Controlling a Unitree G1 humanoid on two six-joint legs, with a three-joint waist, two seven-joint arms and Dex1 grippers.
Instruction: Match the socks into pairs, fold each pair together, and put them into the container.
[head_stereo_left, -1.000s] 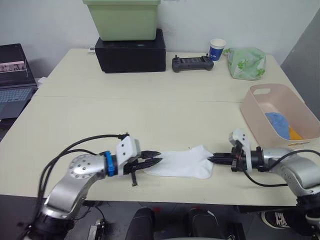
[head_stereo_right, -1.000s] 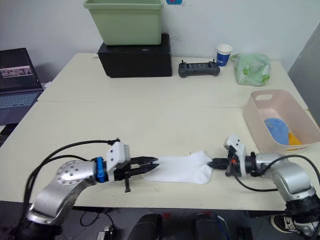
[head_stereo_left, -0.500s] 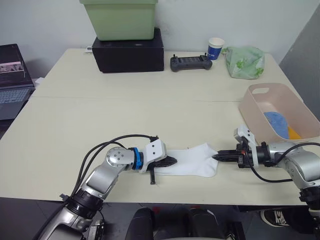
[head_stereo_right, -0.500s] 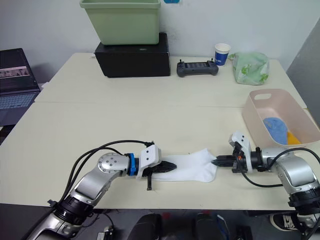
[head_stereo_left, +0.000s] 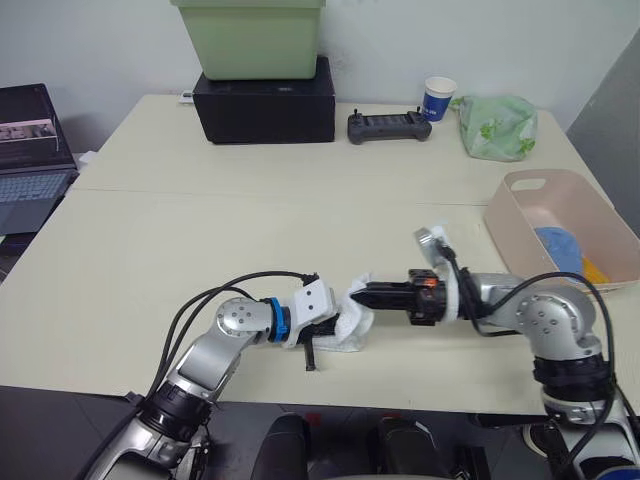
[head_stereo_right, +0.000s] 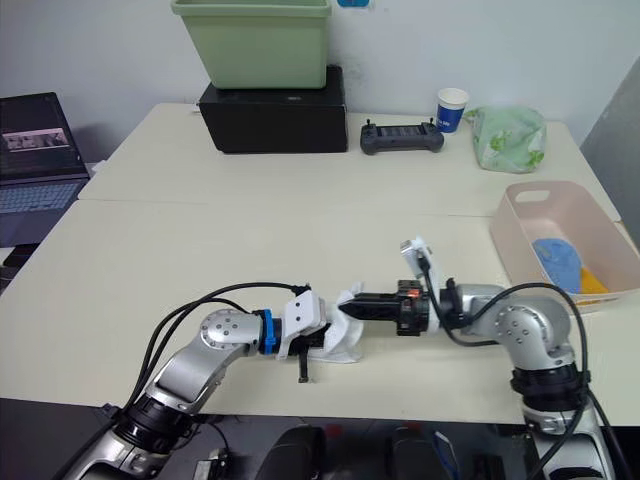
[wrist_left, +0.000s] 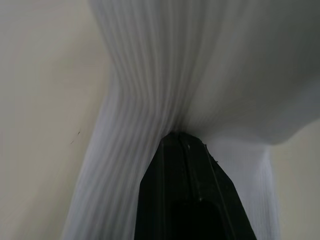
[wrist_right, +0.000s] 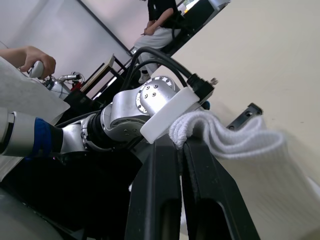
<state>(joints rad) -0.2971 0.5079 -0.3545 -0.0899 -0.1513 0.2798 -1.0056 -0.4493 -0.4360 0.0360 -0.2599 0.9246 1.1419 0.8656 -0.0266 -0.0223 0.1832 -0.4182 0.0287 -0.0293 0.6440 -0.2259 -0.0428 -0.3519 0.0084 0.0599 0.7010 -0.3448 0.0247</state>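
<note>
White socks (head_stereo_left: 352, 326) lie bunched and folded over near the table's front edge. My left gripper (head_stereo_left: 337, 322) is shut on the middle of them, its black fingertips (wrist_left: 182, 145) pressed into the white fabric (wrist_left: 200, 65). My right gripper (head_stereo_left: 362, 295) is shut on the ribbed end (wrist_right: 235, 142), held over the fold right beside the left gripper. I cannot tell how many layers the bundle has. The pale pink container (head_stereo_left: 502, 226) stands at the right edge, with a light blue pair (head_stereo_left: 560, 250) and an orange pair (head_stereo_left: 592, 270) inside.
At the back stand a light green bin (head_stereo_left: 250, 35) on a black box (head_stereo_left: 265, 100), a controller (head_stereo_left: 385, 125), a paper cup (head_stereo_left: 437, 98) and a pale green bag (head_stereo_left: 495, 125). A laptop (head_stereo_left: 30, 150) sits far left. A person (wrist_right: 162, 20) shows behind my left arm.
My right gripper has carried its end of the white socks leftward to the left gripper, folding them over. The left gripper has moved down and shut on them.
</note>
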